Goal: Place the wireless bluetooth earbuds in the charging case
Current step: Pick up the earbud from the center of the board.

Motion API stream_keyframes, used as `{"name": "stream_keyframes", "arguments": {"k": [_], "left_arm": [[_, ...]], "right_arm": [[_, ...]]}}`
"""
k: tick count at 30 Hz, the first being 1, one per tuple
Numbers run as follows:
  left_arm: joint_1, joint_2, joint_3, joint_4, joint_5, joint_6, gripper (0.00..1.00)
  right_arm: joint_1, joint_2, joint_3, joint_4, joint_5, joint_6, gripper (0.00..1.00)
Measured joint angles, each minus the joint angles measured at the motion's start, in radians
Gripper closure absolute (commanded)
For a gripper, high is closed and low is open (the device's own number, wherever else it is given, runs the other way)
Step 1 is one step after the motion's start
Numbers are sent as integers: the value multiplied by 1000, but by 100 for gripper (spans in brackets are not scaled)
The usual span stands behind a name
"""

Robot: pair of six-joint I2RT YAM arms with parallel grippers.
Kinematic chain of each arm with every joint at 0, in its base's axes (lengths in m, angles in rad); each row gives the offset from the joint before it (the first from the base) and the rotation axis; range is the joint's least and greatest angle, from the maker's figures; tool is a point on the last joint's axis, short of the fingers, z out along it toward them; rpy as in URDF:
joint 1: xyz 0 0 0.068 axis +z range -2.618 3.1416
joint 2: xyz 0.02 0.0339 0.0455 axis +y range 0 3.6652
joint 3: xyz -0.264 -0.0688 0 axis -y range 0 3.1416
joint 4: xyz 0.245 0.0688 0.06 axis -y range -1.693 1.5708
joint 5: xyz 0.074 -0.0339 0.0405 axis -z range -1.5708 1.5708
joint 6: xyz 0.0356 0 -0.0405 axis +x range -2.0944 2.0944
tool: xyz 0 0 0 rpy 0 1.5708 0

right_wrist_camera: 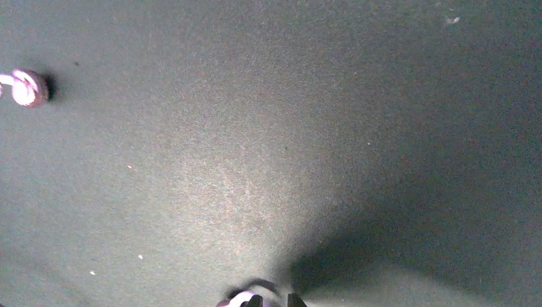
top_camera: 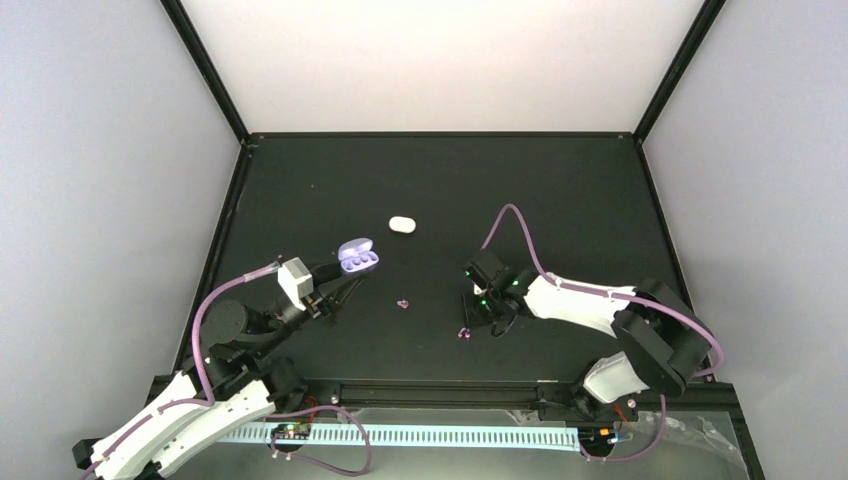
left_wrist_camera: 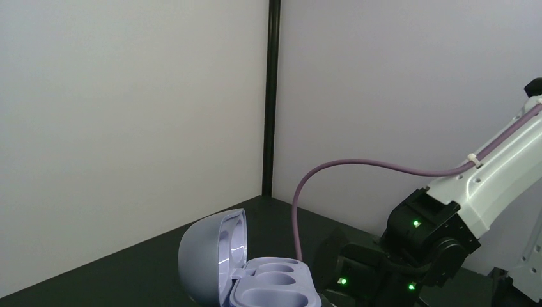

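Observation:
The charging case (top_camera: 358, 258) is open, lavender, lid up, its wells (left_wrist_camera: 275, 281) empty. It sits at the tip of my left gripper (top_camera: 345, 273), which is shut on it; the fingers are hidden in the left wrist view. One earbud (top_camera: 403, 302) lies alone on the black table, also at the left edge of the right wrist view as a pale pink earbud (right_wrist_camera: 25, 87). The second earbud (top_camera: 464, 333) lies by my right gripper (top_camera: 474, 322). In the right wrist view the gripper (right_wrist_camera: 275, 302) is open, and this earbud (right_wrist_camera: 240, 299) rests against the outer side of its left fingertip.
A white pill-shaped object (top_camera: 401, 224) lies on the table beyond the case. The right arm's wrist (left_wrist_camera: 422, 246) shows close behind the case in the left wrist view. Black frame posts (top_camera: 205, 60) and pale walls bound the table.

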Motion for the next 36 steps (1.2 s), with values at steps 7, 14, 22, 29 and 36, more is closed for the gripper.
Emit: {"name": "stream_keyframes", "arguments": {"k": [7,14,22,29,36], "left_arm": [[0,3,0,-1,-6,0,98],[0,3,0,-2,-6,0,98],[0,3,0,-3,-6,0,98],[0,3,0,-3,-6,0,99],[0,3,0,-3,-6,0,99]], "right_arm": [[2,-39,31,-31,5,7,79],[28,-31,43,-58,0,7,76],[38,-27,42,-79,21,6,81],[38,3,42,-80,34,7,82],[38,19,43,-80,35,4,81]]}}
